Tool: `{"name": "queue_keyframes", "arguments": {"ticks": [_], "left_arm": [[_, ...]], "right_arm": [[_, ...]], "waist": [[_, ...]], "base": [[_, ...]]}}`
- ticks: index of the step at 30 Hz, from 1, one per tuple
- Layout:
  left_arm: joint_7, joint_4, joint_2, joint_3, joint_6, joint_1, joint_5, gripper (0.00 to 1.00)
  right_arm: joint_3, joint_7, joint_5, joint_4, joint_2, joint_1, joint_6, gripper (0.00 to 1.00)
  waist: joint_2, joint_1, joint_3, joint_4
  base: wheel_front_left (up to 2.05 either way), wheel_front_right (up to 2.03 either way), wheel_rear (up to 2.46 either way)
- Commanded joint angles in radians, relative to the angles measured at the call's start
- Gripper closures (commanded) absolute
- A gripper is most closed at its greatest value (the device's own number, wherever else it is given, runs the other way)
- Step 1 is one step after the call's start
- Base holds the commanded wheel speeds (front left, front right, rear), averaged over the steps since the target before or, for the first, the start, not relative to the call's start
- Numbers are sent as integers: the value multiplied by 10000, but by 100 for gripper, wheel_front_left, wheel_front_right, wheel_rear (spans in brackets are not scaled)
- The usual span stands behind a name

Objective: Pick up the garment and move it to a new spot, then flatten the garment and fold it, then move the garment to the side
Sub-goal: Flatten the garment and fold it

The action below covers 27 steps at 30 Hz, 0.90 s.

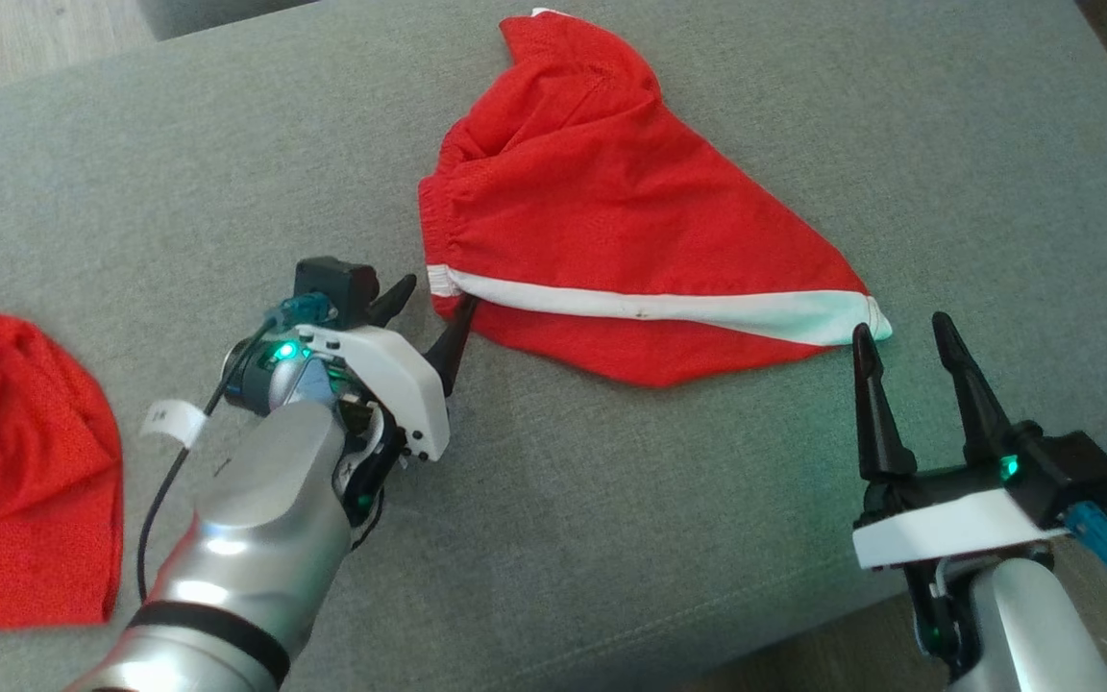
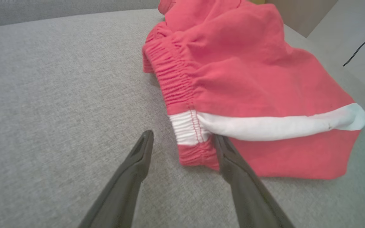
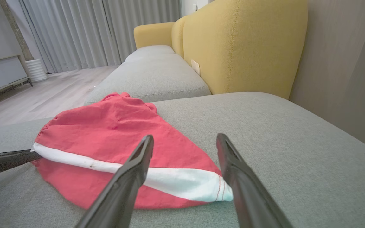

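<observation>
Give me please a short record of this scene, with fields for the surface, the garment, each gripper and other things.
surface: grey sofa cushion
garment: red shorts with a white stripe, lying wrinkled, roughly triangular
left gripper: open, waistband end of the stripe between its jaws, not gripped
right gripper: open, at the hem end of the stripe, nothing held
other: second red cloth, apart, at the robot's left

Red garment [image 1: 602,192], white stripe [image 1: 688,308]; grey cushion [image 1: 131,173]
</observation>
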Motion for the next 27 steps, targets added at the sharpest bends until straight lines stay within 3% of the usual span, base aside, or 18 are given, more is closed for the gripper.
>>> {"name": "queue_keyframes", "arguments": {"ticks": [1,8,11,12,20,27], "left_arm": [[-183,-184,164,158,1,-508,-90,0],[-396,-29,236,-229,1,-701,-534,3],[-479,0,258,-410,1,-758,-694,92],[-518,-3,269,-479,1,-768,-741,100],[-925,-120,441,-905,0,-803,-889,100],[-1170,-529,517,-991,37,-457,-779,100]], "right_arm": [[224,-137,68,-302,-41,-255,-9,0],[267,-137,93,-258,-41,-274,-9,0],[267,-137,98,-230,-41,-264,-9,0],[268,-137,94,-217,-41,-261,-9,0],[24,-137,-62,70,-41,-198,-9,0],[-857,12,-384,996,-41,-165,-9,0]], "waist": [[0,0,4,0],[0,0,-9,-14],[0,0,-32,-14],[0,0,-41,-10],[0,0,-250,136],[0,0,-629,514]], "base": [[0,0,0],[0,0,0],[0,0,0],[0,0,0],[0,0,0],[0,0,0]]}}
